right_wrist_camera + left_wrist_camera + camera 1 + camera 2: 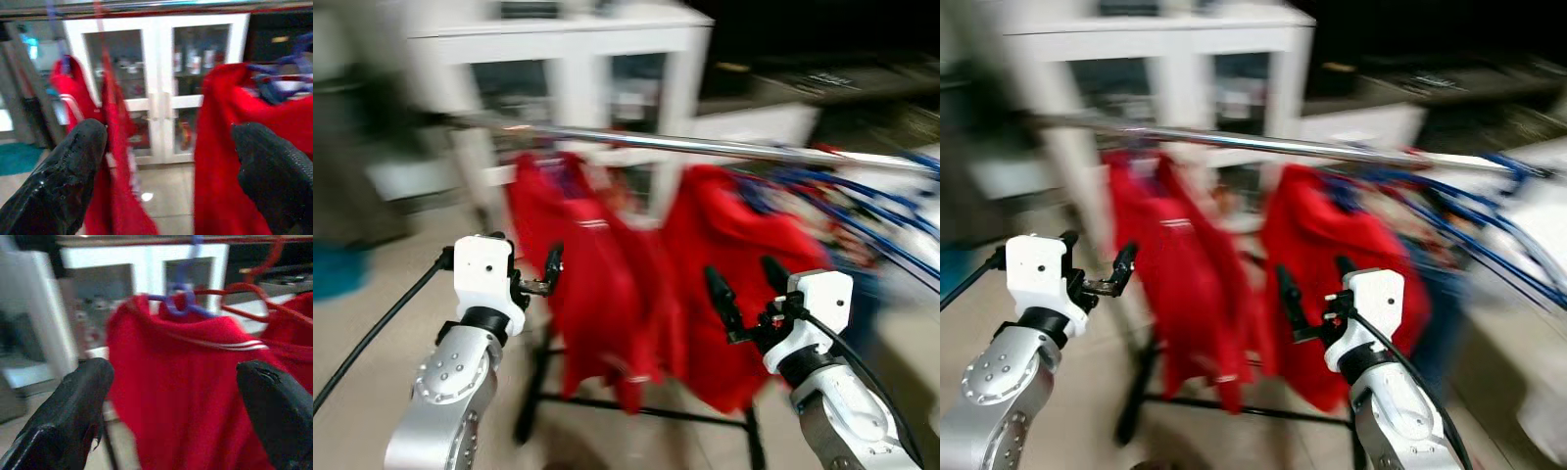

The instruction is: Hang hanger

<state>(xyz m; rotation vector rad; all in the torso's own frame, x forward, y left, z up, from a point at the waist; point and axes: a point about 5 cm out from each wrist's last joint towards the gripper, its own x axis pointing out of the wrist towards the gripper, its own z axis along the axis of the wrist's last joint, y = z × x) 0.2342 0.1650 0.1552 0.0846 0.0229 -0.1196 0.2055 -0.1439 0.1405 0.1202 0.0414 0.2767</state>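
A metal rail (pixel 705 147) crosses the blurred head views with three red garments (pixel 587 284) (pixel 734 264) hanging from it. In the left wrist view one red garment (pixel 195 391) hangs on a blue hanger (pixel 183 303). Several bare blue hangers (pixel 871 215) crowd the rail's right end. My left gripper (pixel 530 266) is raised just left of the left garment, open and empty. In front of the right garment my right gripper (pixel 747 289) is also open, holding nothing. Both stay below the rail.
The rack stands on a black base frame (pixel 636 406) on a pale floor. A white glass-door cabinet (pixel 568 59) is right behind it. A teal object (pixel 333 269) lies on the floor at far left. Dark furniture fills the back right.
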